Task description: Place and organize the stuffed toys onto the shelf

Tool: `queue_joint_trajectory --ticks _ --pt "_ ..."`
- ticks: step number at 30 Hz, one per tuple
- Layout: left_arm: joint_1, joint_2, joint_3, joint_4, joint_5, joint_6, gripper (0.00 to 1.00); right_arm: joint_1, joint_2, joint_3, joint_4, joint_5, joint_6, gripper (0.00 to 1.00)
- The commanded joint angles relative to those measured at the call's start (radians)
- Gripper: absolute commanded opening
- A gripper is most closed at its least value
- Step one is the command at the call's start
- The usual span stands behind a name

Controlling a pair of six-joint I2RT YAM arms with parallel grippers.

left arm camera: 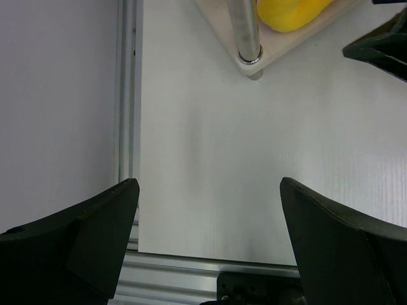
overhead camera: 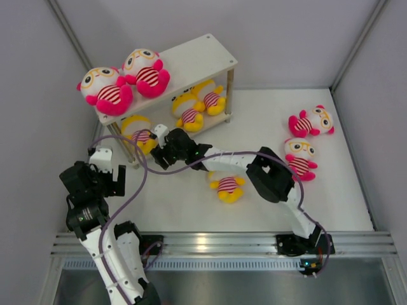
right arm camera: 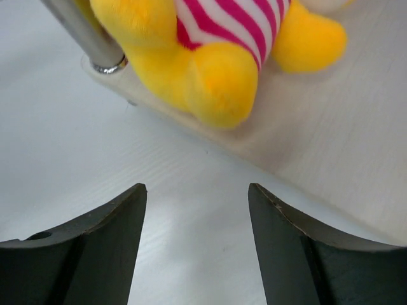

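The white shelf (overhead camera: 203,56) stands at the back left. Two pink stuffed toys (overhead camera: 105,89) (overhead camera: 147,71) sit on its top board. Three yellow toys (overhead camera: 138,132) (overhead camera: 187,109) (overhead camera: 211,95) sit on its lower board. One yellow toy (overhead camera: 227,185) lies on the table, and two pink toys (overhead camera: 311,122) (overhead camera: 300,157) lie at the right. My right gripper (overhead camera: 156,142) (right arm camera: 197,194) is open and empty, just in front of the leftmost yellow toy (right arm camera: 210,57) on the lower board (right arm camera: 331,146). My left gripper (overhead camera: 107,167) (left arm camera: 210,190) is open and empty, near the shelf's front left leg (left arm camera: 245,28).
Grey enclosure walls (overhead camera: 38,95) stand close on the left, back and right. An aluminium rail (overhead camera: 222,241) runs along the near edge and another along the left (left arm camera: 127,95). The right arm (overhead camera: 270,175) stretches across the table beside the loose yellow toy.
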Motion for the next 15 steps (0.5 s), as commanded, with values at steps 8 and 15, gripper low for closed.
queue_joint_trajectory --ticks 8,15 --pt "-0.001 0.002 -0.013 0.016 0.047 0.03 0.99 0.004 -0.681 -0.518 -0.228 0.21 0.28 0.75" --pt "0.001 0.002 -0.021 0.018 0.061 0.044 0.99 -0.043 -1.042 -0.869 -0.508 0.277 0.485 0.83"
